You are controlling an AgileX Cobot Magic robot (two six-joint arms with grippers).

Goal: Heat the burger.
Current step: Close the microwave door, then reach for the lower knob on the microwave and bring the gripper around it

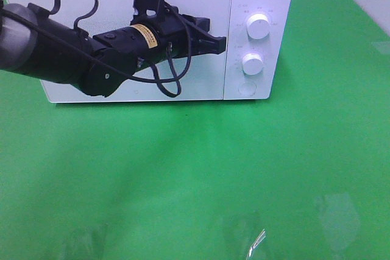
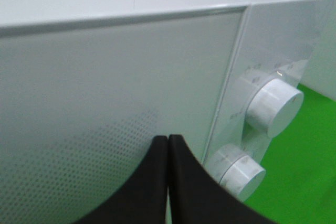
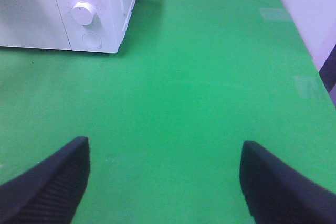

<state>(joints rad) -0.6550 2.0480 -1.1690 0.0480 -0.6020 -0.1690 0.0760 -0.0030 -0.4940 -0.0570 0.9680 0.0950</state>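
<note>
The burger is not in view in any frame. A white microwave (image 1: 183,4) stands at the back of the green table with its door closed. My left gripper (image 1: 220,43) is shut and empty, held against the door's right edge beside the control panel. In the left wrist view the gripper (image 2: 168,145) has its fingers pressed together in front of the door (image 2: 105,103), near the two white knobs (image 2: 273,106). My right gripper (image 3: 164,150) is open and empty above the green table, away from the microwave (image 3: 63,9); it is out of the exterior high view.
The microwave panel has an upper knob (image 1: 258,27), a lower knob (image 1: 252,63) and a round button (image 1: 247,88). The green table surface (image 1: 201,175) spreads in front. A pale wall (image 3: 310,9) borders the table's right side.
</note>
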